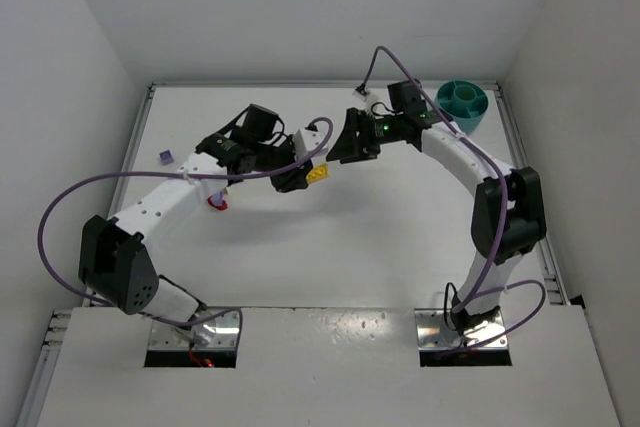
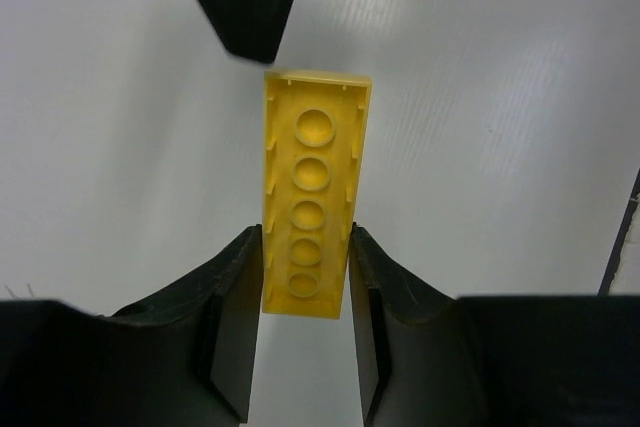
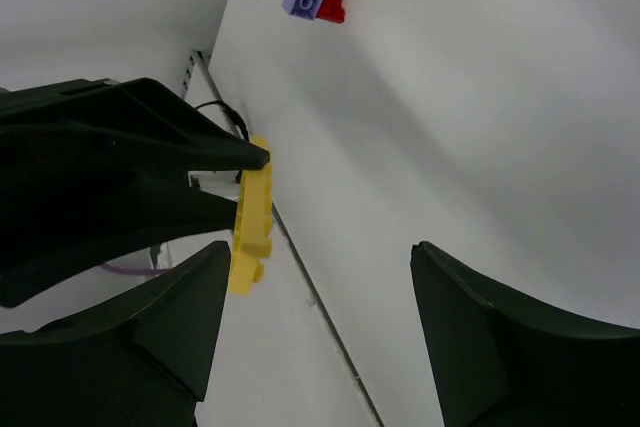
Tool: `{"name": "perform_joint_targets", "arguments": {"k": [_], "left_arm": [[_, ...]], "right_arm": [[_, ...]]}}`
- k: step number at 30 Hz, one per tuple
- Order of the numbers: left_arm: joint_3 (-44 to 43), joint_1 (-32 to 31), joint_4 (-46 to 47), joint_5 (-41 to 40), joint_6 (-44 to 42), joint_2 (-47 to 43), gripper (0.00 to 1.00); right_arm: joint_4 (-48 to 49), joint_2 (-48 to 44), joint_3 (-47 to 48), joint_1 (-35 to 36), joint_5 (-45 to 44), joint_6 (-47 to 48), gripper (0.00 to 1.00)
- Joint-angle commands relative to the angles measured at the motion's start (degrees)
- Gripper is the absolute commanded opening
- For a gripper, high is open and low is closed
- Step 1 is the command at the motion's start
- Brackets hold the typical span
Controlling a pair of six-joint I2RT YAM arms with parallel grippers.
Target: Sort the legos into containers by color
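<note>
Inside the left gripper (image 2: 305, 257), the yellow lego (image 2: 312, 197) sits clamped.

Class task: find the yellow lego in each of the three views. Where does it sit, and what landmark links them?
Top external: yellow lego near centre, between the two arms' tips.
Left wrist: centre, upright, its lower end clamped.
Right wrist: left of centre, seen edge-on.
Shared landmark: the left hand gripping it, in all three.
</note>
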State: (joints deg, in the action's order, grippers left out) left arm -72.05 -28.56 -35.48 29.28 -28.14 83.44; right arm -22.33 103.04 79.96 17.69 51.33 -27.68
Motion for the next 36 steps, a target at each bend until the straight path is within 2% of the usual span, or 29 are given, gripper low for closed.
{"name": "perform_joint_targets", "arguments": {"k": [1,6,14,23,26,27,30,33,34,36], "left_arm": [[-2.74,-2.29,1.91,0.08,2.74,0.67,0.18],[-2.22,-3.35,3.84,-0.45,3.36,0.67,0.18],[-2.22,-4.49,4.9,-1.77,3.97,0.67,0.17],[-1.07,-3.26,7.1,-3.52,5.03,0.15,0.17],[-0.55,-3.26,7.1,-4.05,5.03,0.15,0.17],[-0.55,-3.26,7.1,-4.05,5.03,0.15,0.17],[-0.55,-3.26,7.1,-4.05,5.03,0.15,0.17],[-0.02,-3.26,7.1,-5.8,6.34,-0.9,0.41],[0.5,-3.26,7.1,-6.42,6.34,-0.91,0.57],[1.03,-2.04,7.1,-6.95,7.83,-1.7,0.75]], "right_arm": [[3.16,-0.48,1.77,1.64,1.84,-0.71,0.73],[3.69,-1.0,0.54,3.49,2.37,-0.71,0.71],[4.22,-1.0,-0.6,5.16,2.9,-0.71,0.43],[2.55,-2.76,-2.36,5.16,3.42,0.44,0.32],[1.94,-3.29,-2.88,5.16,3.42,1.05,0.26],[1.94,-3.29,-2.88,5.16,2.9,1.05,0.18],[0.62,-3.29,-1.49,4.64,1.67,2.19,0.04],[-4.9,-3.29,2.37,3.14,-3.05,6.31,0.01],[-10.23,-2.77,4.13,2.27,-5.6,8.59,0.0],[-14.83,-2.24,9.82,1.21,-14.27,16.06,0.0]]}}
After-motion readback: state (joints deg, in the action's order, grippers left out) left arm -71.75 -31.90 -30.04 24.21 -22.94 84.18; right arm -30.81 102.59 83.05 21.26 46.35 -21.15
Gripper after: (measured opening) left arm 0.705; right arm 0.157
